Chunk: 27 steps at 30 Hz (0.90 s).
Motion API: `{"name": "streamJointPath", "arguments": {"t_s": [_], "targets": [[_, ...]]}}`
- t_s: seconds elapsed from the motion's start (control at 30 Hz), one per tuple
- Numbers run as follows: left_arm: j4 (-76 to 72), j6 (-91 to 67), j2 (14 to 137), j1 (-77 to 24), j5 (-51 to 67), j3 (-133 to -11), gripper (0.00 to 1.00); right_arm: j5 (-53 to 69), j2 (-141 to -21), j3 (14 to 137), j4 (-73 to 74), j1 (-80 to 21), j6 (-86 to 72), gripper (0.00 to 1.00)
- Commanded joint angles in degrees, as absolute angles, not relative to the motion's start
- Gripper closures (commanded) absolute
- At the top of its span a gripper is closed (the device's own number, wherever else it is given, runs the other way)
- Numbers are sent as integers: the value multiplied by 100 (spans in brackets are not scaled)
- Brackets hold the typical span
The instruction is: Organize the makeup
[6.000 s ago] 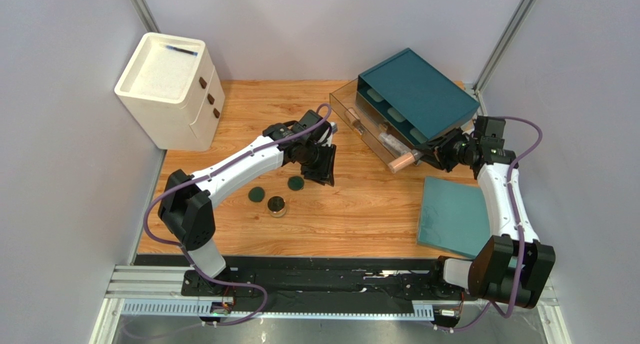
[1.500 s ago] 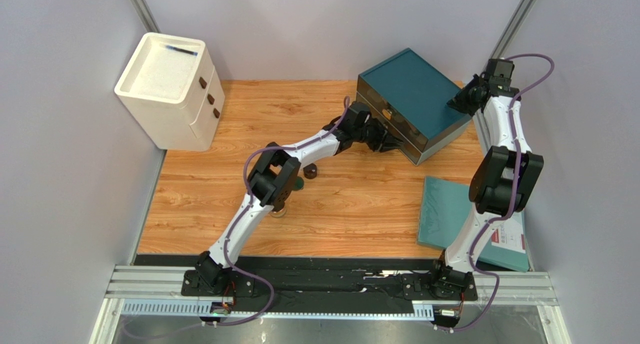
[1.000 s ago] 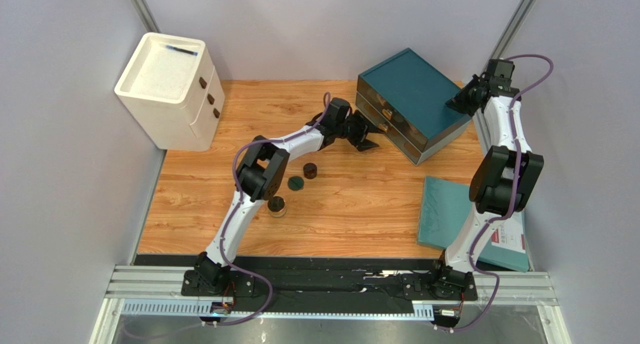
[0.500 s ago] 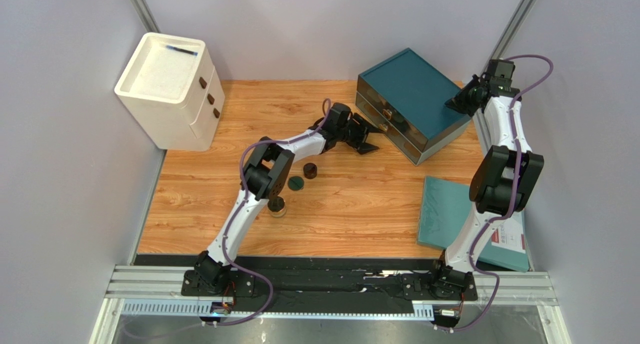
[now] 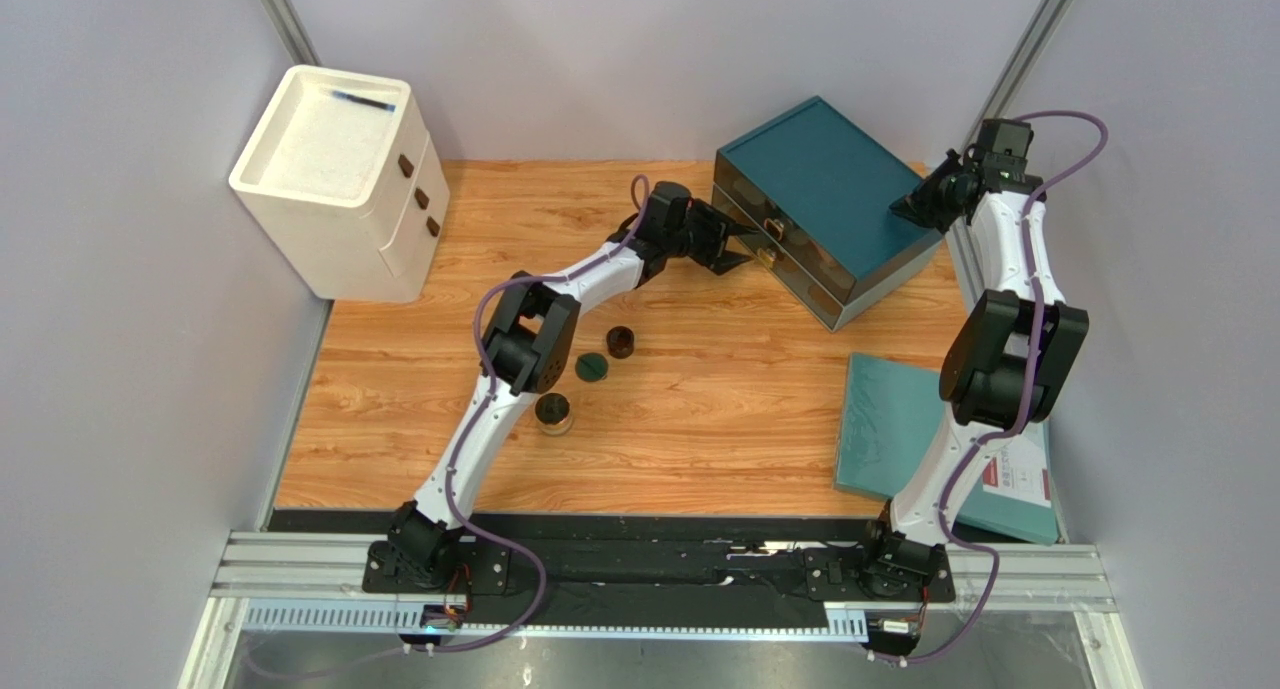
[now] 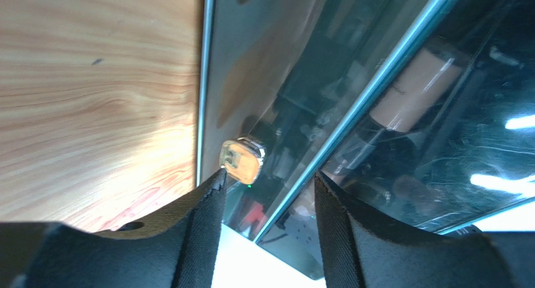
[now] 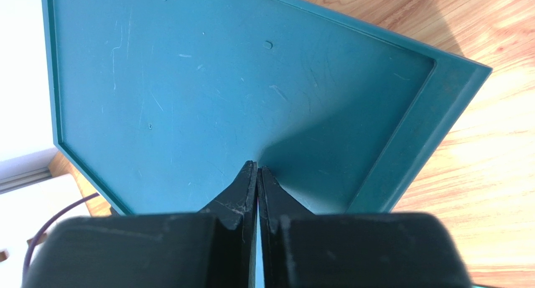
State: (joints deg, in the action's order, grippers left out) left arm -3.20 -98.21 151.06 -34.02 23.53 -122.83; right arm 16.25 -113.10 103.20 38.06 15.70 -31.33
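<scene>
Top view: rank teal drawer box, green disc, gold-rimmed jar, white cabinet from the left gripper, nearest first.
1. teal drawer box, right at the left gripper
2. green disc, mid-table
3. gold-rimmed jar, nearer the bases
4. white cabinet, far-left corner

I'm looking down at a light wooden table [image 5: 706,419] closed in by plain grey walls [image 5: 135,344] with metal posts [image 5: 283,14] at the back corners. A white drawer cabinet [image 5: 323,157] is sitting back-left, a teal drawer box [image 5: 819,179] back-right; even light is falling across the wood.
</scene>
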Motion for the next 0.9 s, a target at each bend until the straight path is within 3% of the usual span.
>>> {"name": "streamJointPath", "arguments": {"t_s": [0.0, 0.5, 0.87], "targets": [[814, -9379, 15214, -3419, 2268, -12901, 43, 1512, -11786, 10195, 4650, 1573, -2988, 95], [1723, -8921, 15416, -3524, 2162, -13482, 46, 1520, -11795, 10169, 4676, 1635, -2971, 94], [150, -9430, 15302, -3612, 2119, -12903, 44, 1547, -11742, 10072, 4685, 1652, -2936, 94]]}}
